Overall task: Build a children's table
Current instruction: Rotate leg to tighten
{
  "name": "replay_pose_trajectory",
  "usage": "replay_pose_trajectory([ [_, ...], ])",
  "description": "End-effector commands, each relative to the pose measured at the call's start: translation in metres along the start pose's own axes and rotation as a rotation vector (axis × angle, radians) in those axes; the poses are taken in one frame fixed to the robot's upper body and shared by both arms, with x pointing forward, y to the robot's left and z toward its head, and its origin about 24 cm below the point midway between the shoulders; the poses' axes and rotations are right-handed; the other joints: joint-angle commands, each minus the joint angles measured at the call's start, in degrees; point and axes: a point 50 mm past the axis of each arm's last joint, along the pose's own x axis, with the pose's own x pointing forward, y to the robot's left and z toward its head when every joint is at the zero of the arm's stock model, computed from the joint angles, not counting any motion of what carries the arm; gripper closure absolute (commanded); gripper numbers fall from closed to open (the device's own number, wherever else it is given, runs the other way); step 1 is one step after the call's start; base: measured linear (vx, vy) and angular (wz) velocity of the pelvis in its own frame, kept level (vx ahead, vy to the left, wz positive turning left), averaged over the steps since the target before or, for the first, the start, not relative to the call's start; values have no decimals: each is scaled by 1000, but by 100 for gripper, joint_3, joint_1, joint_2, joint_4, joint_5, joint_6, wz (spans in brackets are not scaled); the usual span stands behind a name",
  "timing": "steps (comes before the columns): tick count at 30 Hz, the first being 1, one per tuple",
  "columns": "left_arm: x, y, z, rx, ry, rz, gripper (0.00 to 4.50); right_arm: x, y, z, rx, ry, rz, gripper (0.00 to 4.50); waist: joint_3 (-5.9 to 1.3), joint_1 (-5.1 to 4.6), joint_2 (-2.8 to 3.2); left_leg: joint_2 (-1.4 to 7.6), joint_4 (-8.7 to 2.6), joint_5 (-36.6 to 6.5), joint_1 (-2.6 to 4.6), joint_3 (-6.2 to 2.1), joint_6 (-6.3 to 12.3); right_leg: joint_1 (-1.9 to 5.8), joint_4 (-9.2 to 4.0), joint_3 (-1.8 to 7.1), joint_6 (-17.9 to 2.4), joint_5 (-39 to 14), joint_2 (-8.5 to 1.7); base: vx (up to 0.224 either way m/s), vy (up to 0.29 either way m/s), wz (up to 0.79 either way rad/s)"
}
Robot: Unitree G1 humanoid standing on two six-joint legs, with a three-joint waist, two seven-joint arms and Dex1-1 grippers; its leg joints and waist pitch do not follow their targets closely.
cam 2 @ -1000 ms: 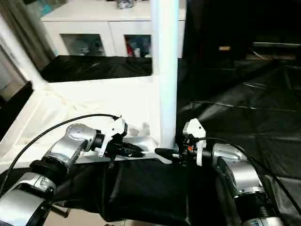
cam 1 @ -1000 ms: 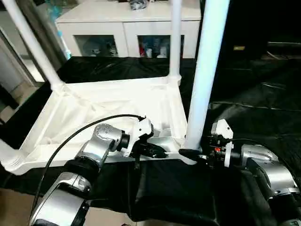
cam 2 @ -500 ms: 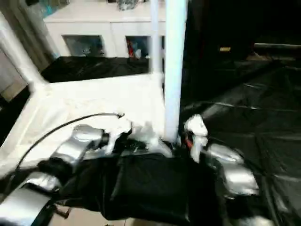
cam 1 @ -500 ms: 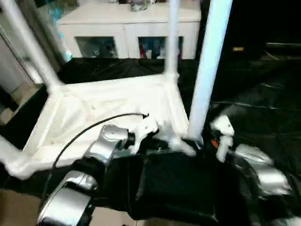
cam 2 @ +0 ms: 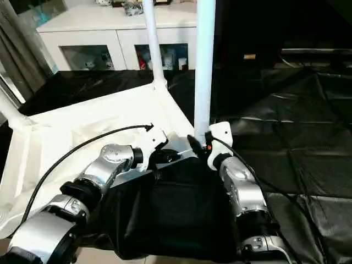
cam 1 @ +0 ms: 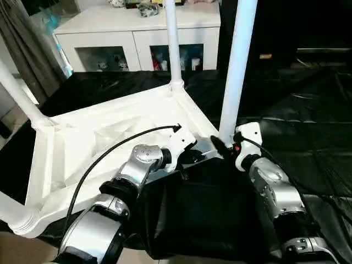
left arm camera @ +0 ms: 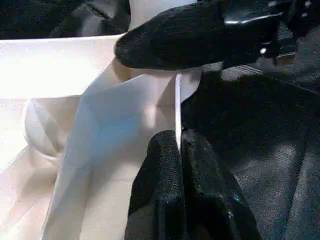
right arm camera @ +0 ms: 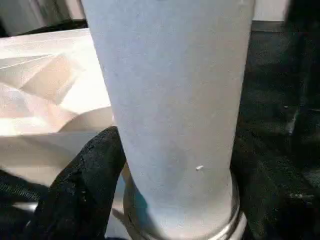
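Head cam: children's table (cam 1: 104, 137) upside down on black cloth (cam 1: 308, 110), legs up; cabinet (cam 1: 137, 38) behind. Both forearms reach to near corner.

Left wrist: left gripper (left arm camera: 178, 150) pinched together on thin table edge.

Right wrist: right gripper (right arm camera: 165, 165) spread around corner leg (right arm camera: 170, 100), gripped or not, can't tell.

We see a big table draped in black cloth (cam 1: 308, 110), the cloth creased and hanging over its near edge. Directly on it lies the children's table (cam 1: 99, 137), upside down, ribbed underside up, legs rising from its corner sockets. One near corner seems to overhang the cloth's edge, though we cannot be sure.
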Motion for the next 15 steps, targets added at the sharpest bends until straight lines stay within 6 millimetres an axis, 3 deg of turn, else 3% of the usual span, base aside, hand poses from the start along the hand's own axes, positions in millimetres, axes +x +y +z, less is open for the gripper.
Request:
replay_pose_trajectory([
  [1, 10, -9, 16, 37, -73, -81, 450, 8, 44, -13, 12, 54, 274, 86, -290, 17, -135, 283, -394, -1703, 78, -168, 467, 196, -443, 174, -1221, -1530, -334, 0, 0, 0],
  [3, 0, -11, 12, 49, -74, -193, 450, -6, 40, -9, -27, 45, 412, 81, -307, 75, -170, 292, -368, -1471, 65, -145, 620, 219, -416, 172, -1287, -1220, -330, 0, 0, 0],
  [5, -6, -12, 9, 61, -62, -236, 450, -14, 36, -6, -36, 32, 465, 81, -328, 112, -148, 303, -344, -1218, 48, -140, 748, 229, -369, 163, -1383, -890, -346, 0, 0, 0],
  [7, -12, -12, 6, 66, -55, -281, 450, -22, 32, -4, -46, 32, 521, 81, -338, 172, -165, 313, -319, -1055, 44, -135, 862, 235, -341, 154, -1464, -728, -350, 0, 0, 0],
  [15, -40, -12, -5, 45, -15, -441, 450, -49, 11, 1, -114, 84, 663, 81, -309, 302, -157, 358, -364, -1306, 95, -133, 707, 184, -365, 181, -1433, -1166, -343, 0, 0, 0],
])
